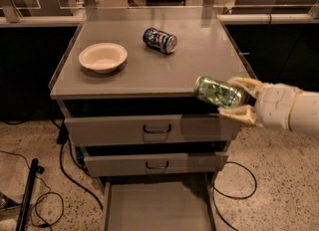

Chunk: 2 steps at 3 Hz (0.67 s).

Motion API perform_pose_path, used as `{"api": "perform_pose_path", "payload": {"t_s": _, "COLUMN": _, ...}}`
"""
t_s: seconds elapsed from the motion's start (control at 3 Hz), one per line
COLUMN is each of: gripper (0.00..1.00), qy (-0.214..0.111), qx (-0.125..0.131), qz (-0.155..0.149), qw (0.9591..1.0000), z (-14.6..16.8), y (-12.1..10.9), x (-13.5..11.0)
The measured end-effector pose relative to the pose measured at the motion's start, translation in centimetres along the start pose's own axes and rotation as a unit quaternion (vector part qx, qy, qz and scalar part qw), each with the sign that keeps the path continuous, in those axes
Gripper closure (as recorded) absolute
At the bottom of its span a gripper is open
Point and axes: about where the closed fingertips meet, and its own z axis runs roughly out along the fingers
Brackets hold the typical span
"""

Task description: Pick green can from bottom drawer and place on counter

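My gripper [238, 99] reaches in from the right on a white arm and is shut on the green can [218, 91]. The can lies sideways between the cream fingers [240, 116], in the air at the front right corner of the counter [149, 70], about level with its edge. The bottom drawer [157, 207] stands pulled out below, its flat grey floor bare.
A cream bowl [102, 57] sits on the counter's left side. A blue-and-white can [159, 40] lies on its side at the back middle. The two handled drawers [155, 129] above the open one are slightly ajar. Black cables [65, 173] and a black pole [27, 195] lie on the floor at the left.
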Motion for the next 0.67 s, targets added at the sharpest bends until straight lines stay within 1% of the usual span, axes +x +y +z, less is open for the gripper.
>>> {"api": "perform_pose_path", "payload": {"t_s": 0.33, "gripper": 1.00, "qy": -0.019, "qx": -0.004, "qz": 0.027, "qw": 0.9994, "z": 1.05, "y": -3.55, "x": -2.22}}
{"api": "perform_pose_path", "payload": {"t_s": 0.67, "gripper": 1.00, "qy": -0.019, "qx": -0.004, "qz": 0.027, "qw": 0.9994, "z": 1.05, "y": -3.55, "x": -2.22}}
